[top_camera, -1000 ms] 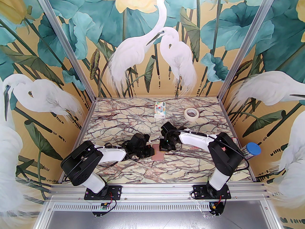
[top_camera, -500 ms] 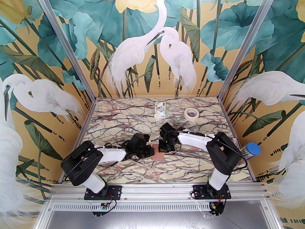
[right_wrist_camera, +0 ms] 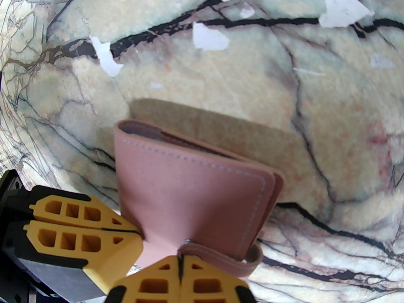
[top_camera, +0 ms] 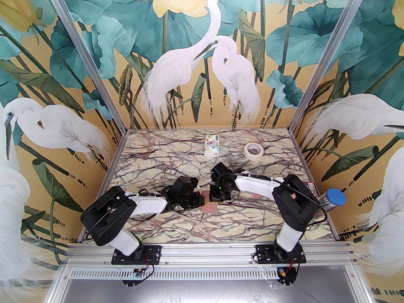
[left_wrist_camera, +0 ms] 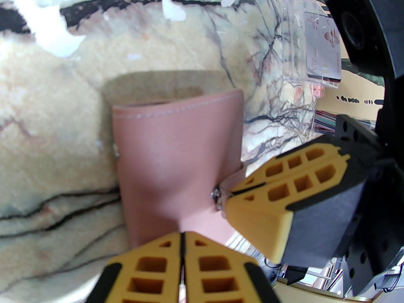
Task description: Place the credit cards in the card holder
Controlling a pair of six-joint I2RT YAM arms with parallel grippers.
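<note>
Left gripper [left_wrist_camera: 182,237]: the yellow fingers are clenched tight on one edge of the wallet [left_wrist_camera: 176,150]. The pink leather runs straight into the slit between them.
Right gripper [right_wrist_camera: 180,259]: the fingers are clamped together on the wallet's snap flap, with a small metal stud right at the fingertips.
Grippers together: the tips sit close to each other and meet neighbouring sides of the wallet at nearly a right angle.
Wallet: dusty pink with pale stitching, folded. It fans out ahead of both grippers and throws a shadow on the table [top_camera: 176,226] beyond its far edge. Seen from above, it lies between the two grippers and just nearer the arm bases.
Cards [left_wrist_camera: 322,49]: a pale card with a dark stripe along one end lies inside a clear box [left_wrist_camera: 290,36]. It is well apart from both grippers, past the right gripper as the left wrist sees it. How many cards are stacked there cannot be told.
Striped pack [left_wrist_camera: 325,121]: just beside the box, behind the right gripper's body.
Tissue pack [top_camera: 212,144]: well beyond both grippers, near the back wall.
Tape roll [top_camera: 254,151]: beyond the right gripper and off to its right.
Blue-capped tube [top_camera: 334,198]: well to the right of the right gripper, at the table's edge.
Table: marble pattern with dark veins, and white chipped patches ahead of the grippers.
</note>
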